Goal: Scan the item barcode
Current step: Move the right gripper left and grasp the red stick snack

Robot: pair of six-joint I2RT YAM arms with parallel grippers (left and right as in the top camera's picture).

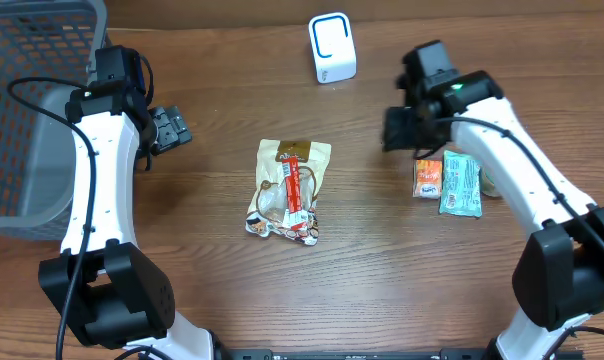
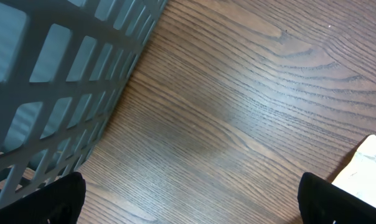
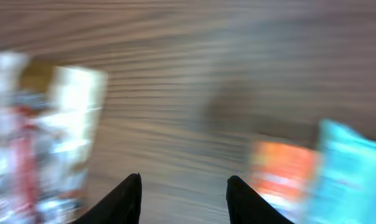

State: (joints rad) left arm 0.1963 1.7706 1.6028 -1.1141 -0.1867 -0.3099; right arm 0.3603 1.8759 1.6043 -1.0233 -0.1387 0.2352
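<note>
I am working over a wooden table (image 1: 382, 270), with a grey mesh basket (image 1: 22, 110) standing just outside my left gripper (image 1: 169, 130). Those jaws are gaping wide and gripping nothing. Only bare wood is showing between them, and a pale packet corner (image 2: 370, 167) is peeking in beyond the finger farther from the basket. My right gripper (image 3: 183, 198) is standing part open, and nothing is sitting between its fingers (image 3: 129, 196) either.

What is worrying me most is that my right wrist view is smearing badly, so I am judging positions off a blur. Closing on that could mean pinching the wrong packet.

The snack packet (image 1: 289, 190), the biggest of the three, is the one I am taking to be the item to scan. It is lying flat well off to one side of my right jaws, between my two grippers and touching neither. I am expecting a glossy pouch like that to slide or crumple under a finger, buckling its barcode.

The white scanner (image 1: 332, 48) is standing apart from both grippers, beyond the packet. The teal packet (image 1: 461, 185) and the smaller orange packet (image 1: 428, 178) are lying side by side just off my right jaws' other side, near enough to snag.
</note>
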